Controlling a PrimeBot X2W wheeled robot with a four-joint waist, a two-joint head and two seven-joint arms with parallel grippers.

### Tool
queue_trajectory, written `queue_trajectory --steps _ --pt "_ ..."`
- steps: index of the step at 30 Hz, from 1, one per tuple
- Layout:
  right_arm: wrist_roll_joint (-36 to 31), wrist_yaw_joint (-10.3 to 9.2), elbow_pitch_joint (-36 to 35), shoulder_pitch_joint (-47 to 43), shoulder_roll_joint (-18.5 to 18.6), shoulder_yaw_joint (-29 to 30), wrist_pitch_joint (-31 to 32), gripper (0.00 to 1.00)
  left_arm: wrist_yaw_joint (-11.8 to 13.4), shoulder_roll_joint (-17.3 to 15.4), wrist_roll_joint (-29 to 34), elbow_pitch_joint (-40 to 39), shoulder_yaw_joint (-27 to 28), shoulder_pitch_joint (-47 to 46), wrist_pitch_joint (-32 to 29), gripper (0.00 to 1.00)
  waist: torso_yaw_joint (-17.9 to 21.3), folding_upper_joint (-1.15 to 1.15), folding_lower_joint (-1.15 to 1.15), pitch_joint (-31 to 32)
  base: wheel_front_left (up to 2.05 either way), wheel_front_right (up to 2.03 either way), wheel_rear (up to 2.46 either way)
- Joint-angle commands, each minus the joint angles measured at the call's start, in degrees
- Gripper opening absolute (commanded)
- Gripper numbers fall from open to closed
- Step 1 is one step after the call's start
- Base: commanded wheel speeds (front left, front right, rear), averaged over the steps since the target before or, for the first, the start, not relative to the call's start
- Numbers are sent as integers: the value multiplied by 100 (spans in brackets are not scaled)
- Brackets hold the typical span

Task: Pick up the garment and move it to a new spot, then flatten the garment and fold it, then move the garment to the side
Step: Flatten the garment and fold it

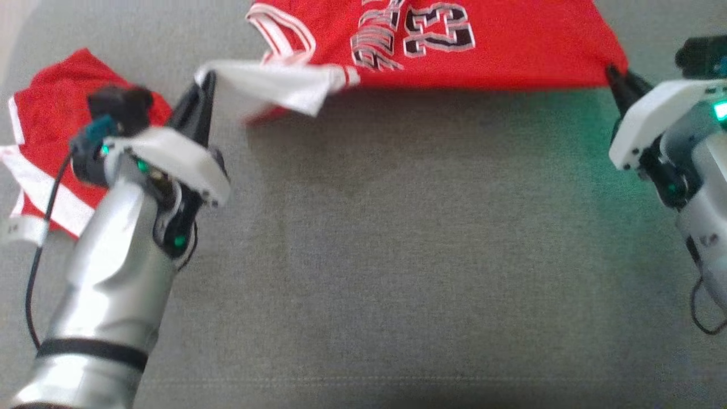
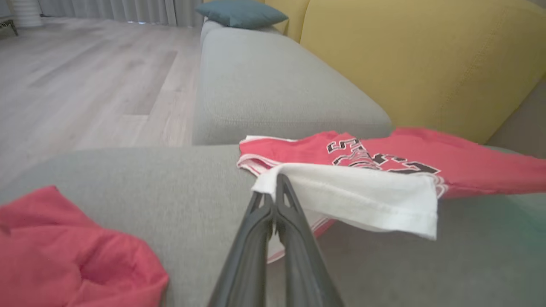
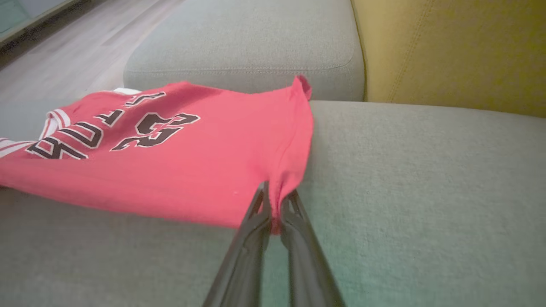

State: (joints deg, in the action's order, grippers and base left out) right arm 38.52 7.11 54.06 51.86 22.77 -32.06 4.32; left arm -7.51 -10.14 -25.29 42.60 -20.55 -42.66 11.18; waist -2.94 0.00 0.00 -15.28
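As you look down from the head view, the red number-23 jersey (image 1: 500,51) lies at twelve o'clock on the grey sofa cushion (image 1: 397,255), its near edge raised. Your left gripper (image 1: 203,82), at ten o'clock, is clamped on the jersey's white flap (image 1: 272,85). Your right gripper (image 1: 612,72), at two o'clock, pinches its red hem corner. A second red garment (image 1: 48,113) sits at nine o'clock.

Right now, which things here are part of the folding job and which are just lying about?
In the job: jersey, left gripper, right gripper, both shut on it.
Lying about: other red garment, teal cushion.
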Motion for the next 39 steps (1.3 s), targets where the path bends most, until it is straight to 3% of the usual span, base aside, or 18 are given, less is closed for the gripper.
queue_trajectory --steps 1,8,19,27,34,39 --pt "105 37 -207 13 137 -101 68 0 5 -324 -87 -247 98 -127 -26 0 55 0 0 160 0 0 0" --pt "646 37 -728 -440 837 -1082 737 0 3 -888 -1039 -1286 -617 703 -771 0 -5 0 0 503 0 0 0" --pt "1521 37 -1099 -919 1451 -1784 1268 0 3 -2037 -2030 -2881 -1357 1569 -1865 0 -21 0 0 880 0 0 0" --pt "2174 37 -1643 -1256 1842 -2212 1914 0 126 -2518 -2875 -3689 -1242 2322 -2502 0 3 0 0 1284 0 0 0" --pt "2630 37 -2162 -1619 2270 -2553 2752 0 194 -3081 -3307 -4423 -1256 2939 -3067 0 -1 0 0 1523 0 0 0" --pt "2954 37 -2521 -1803 2520 -2548 3371 0 318 -3352 -3484 -4847 -1114 3187 -3136 0 31 0 0 1545 0 0 0"
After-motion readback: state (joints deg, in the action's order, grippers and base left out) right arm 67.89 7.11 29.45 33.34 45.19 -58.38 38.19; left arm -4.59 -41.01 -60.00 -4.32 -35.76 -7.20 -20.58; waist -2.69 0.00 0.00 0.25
